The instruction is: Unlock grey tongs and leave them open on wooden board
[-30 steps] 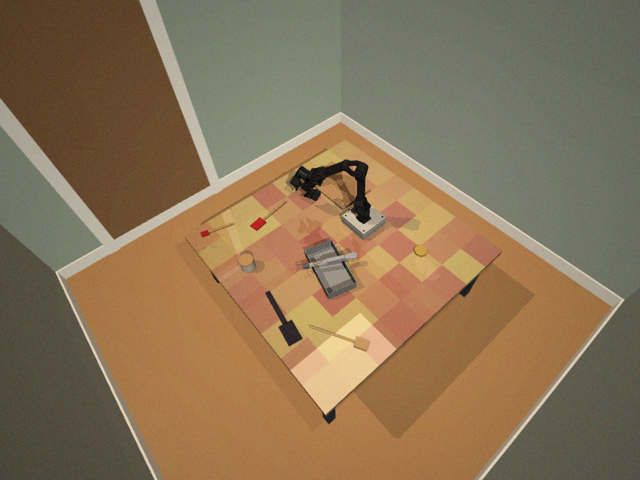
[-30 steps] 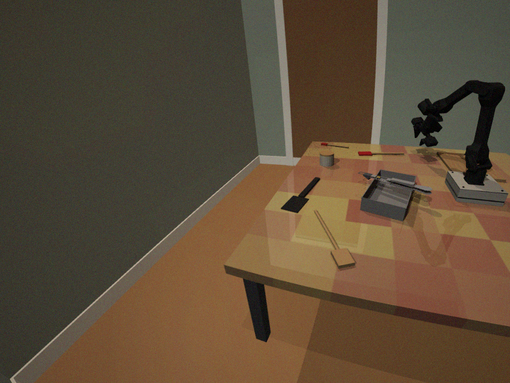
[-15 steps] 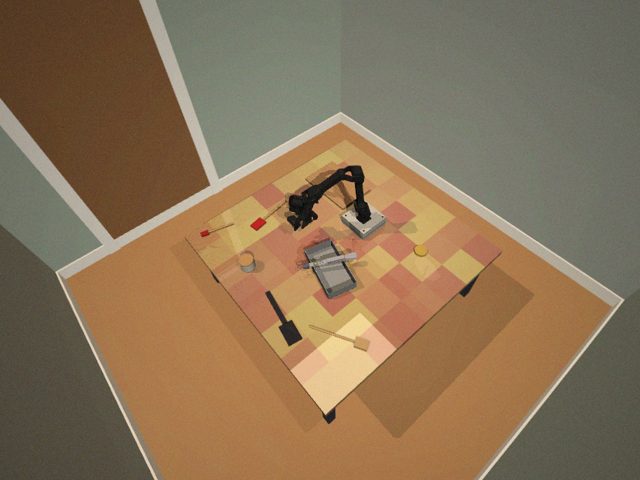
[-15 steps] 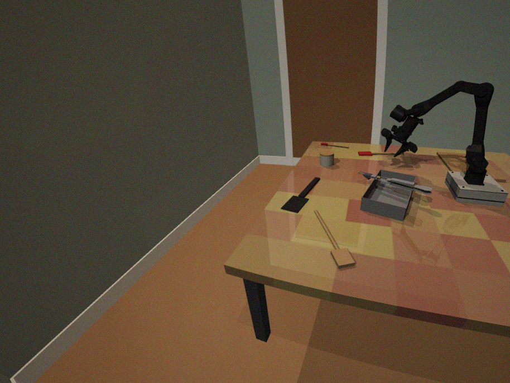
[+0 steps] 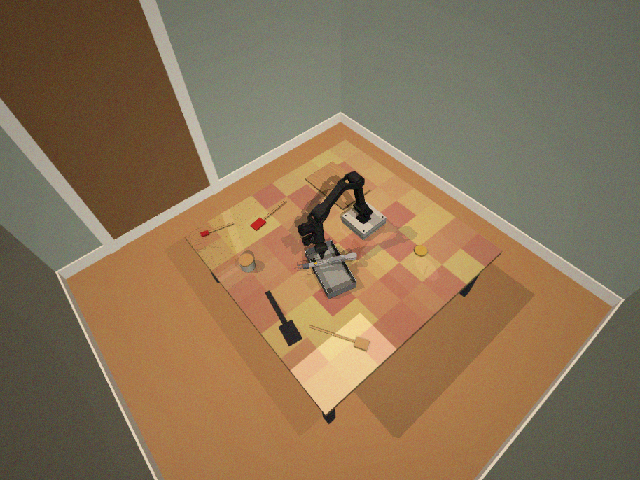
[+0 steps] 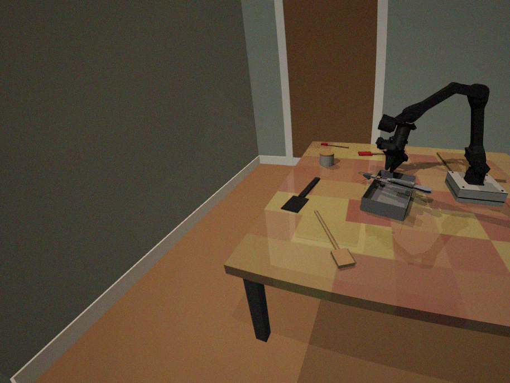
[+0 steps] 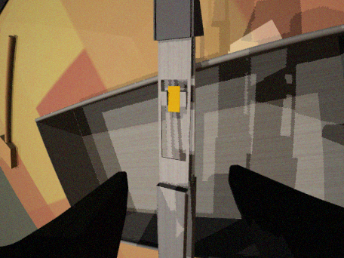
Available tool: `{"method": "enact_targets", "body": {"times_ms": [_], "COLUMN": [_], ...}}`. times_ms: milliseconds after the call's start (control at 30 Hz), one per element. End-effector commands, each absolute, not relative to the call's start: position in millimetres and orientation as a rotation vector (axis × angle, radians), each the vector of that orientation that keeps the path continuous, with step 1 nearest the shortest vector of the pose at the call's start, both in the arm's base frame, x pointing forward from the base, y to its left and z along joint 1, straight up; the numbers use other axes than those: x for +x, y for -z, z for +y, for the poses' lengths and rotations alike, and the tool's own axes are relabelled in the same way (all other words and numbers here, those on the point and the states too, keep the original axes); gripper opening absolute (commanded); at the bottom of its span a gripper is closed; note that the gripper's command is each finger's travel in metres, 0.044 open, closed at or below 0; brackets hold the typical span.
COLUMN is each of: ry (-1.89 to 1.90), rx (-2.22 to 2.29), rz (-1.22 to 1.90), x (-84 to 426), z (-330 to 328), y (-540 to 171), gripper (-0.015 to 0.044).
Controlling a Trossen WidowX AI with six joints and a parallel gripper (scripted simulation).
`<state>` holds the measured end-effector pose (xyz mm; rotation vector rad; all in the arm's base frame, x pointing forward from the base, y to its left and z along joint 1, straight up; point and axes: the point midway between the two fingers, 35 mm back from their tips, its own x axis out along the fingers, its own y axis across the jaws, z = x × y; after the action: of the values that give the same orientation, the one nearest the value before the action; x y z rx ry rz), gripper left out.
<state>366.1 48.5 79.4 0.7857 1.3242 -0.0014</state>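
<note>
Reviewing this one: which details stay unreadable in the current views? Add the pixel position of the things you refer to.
- Wooden board (image 5: pixel 326 174): partly behind the arm in the top view; mostly behind the arm and its base in the exterior.
- Tongs (image 5: pixel 335 259) (image 6: pixel 397 181) (image 7: pixel 173 171): both ends cut off by the wrist frame's edges.
- Tool (image 5: pixel 321 257) (image 6: pixel 389 170) (image 7: pixel 179 176): fingertip height above the tongs unclear; too small outside, no depth in wrist.

Yellow, orange and dusty-red patches checker the tabletop (image 5: pixel 372 289) (image 6: pixel 432 247); the door (image 5: pixel 103 103) (image 6: pixel 329 73) is brown.
</note>
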Motion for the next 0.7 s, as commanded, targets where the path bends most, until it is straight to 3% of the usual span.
{"method": "enact_targets", "body": {"times_ms": [0, 667], "ry": [-0.021, -0.021], "rx": [0.773, 0.772], "rz": [1.333, 1.332], "x": [368, 379], "z": [48, 48], "y": [-79, -65], "gripper": [0.026, 0.026]}}
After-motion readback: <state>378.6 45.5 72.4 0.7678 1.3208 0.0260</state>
